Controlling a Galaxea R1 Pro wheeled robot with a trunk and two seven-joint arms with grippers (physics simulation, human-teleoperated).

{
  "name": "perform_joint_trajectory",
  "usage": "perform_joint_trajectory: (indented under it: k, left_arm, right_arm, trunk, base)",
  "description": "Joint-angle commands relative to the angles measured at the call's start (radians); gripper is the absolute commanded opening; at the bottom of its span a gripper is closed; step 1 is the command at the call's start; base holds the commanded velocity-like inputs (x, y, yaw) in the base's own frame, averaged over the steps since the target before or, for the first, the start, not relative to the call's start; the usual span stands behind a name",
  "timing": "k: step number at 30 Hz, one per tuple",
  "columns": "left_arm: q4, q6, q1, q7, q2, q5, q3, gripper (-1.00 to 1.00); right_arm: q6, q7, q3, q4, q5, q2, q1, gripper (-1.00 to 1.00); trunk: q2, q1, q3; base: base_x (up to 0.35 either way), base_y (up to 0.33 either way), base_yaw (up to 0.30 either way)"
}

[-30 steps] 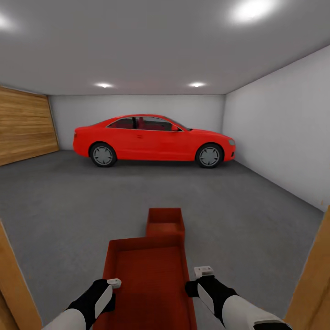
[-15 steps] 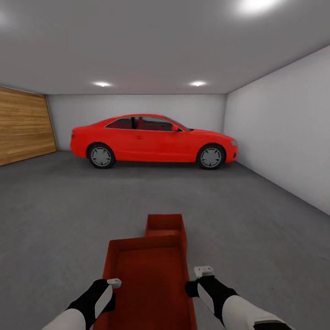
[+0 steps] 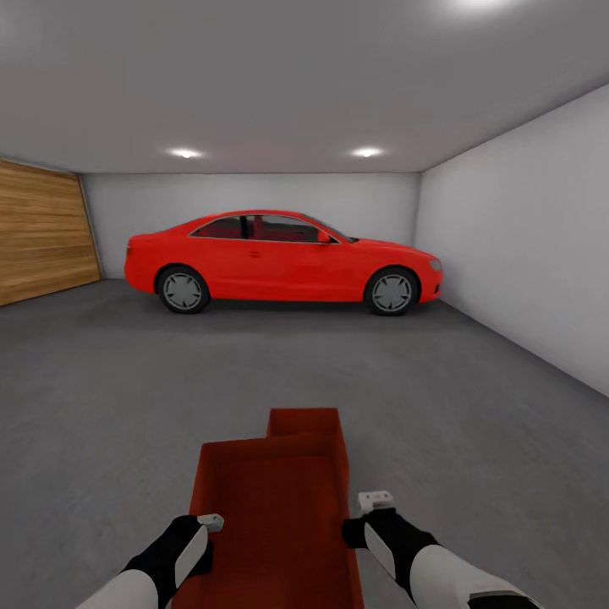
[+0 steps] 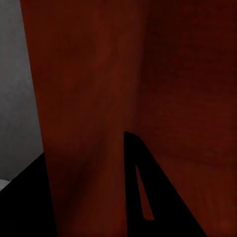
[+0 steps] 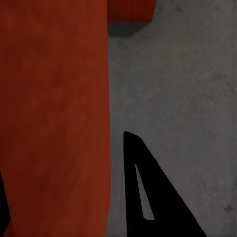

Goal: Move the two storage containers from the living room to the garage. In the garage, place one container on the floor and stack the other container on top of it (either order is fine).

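I am in the garage, over its dark-grey concrete floor (image 3: 127, 397). One orange-red storage container (image 3: 271, 516) hangs in front of me, held by its two long walls. My left gripper (image 3: 207, 526) is shut on its left wall (image 4: 89, 98), and my right gripper (image 3: 359, 514) is shut on its right wall (image 5: 54, 98). The other storage container (image 3: 304, 420) rests on the floor just beyond the far end of the held one, slightly to the right. The right wrist view catches a corner of this second container (image 5: 131, 10).
A red coupe car (image 3: 279, 258) is parked sideways along the back wall. A wooden door (image 3: 42, 228) covers the left wall and a white wall (image 3: 524, 237) runs along the right. Open concrete lies between me and the car.
The whole view has moved forward: the wooden door frames at both edges have dropped out and the container on the floor sits closer. The held container keeps its place between the grippers.
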Motion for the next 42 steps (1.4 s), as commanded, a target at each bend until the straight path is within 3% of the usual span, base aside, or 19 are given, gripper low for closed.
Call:
perform_joint_trajectory:
  k: [1,10,25,33,34,42]
  left_arm:
    - [-0.002,0.006,0.0,0.009,0.0,-0.001,-0.005,-1.0]
    - [-0.002,0.006,0.0,0.009,0.0,-0.001,-0.005,-1.0]
    - [-0.002,0.006,0.0,0.009,0.0,-0.001,-0.005,-1.0]
    - [-0.002,0.006,0.0,0.009,0.0,-0.001,-0.005,-1.0]
    - [0.004,-0.003,0.006,0.002,-0.004,0.017,-0.009,-1.0]
    - [-0.016,-0.015,0.039,-0.008,-0.004,0.037,-0.006,-1.0]
  right_arm:
    - [0.007,-0.005,0.003,-0.002,0.012,0.0,0.0,-1.0]
    - [0.007,-0.004,0.003,-0.002,0.012,0.001,0.0,-1.0]
    - [0.007,-0.004,0.003,-0.002,0.012,0.0,-0.001,-1.0]
    - [0.007,-0.004,0.003,-0.002,0.013,0.002,0.0,-1.0]
    - [0.001,0.004,0.006,0.004,0.003,-0.001,-0.005,-1.0]
    - [-0.008,0.006,0.006,-0.005,-0.021,-0.002,-0.008,-1.0]
  trunk:
    - [-0.001,0.0,-0.001]
    - [-0.001,0.0,-0.001]
    - [-0.001,0.0,0.004]
    - [-0.001,0.0,0.004]
    - [-0.001,0.0,0.004]
    - [-0.001,0.0,0.004]
  base:
    - [0.341,0.0,0.0]
    - [0.341,0.0,-0.007]
    - [0.341,0.0,-0.238]
    - [0.341,0.0,-0.032]
    - [0.0,0.0,0.0]
    - [0.0,0.0,0.0]
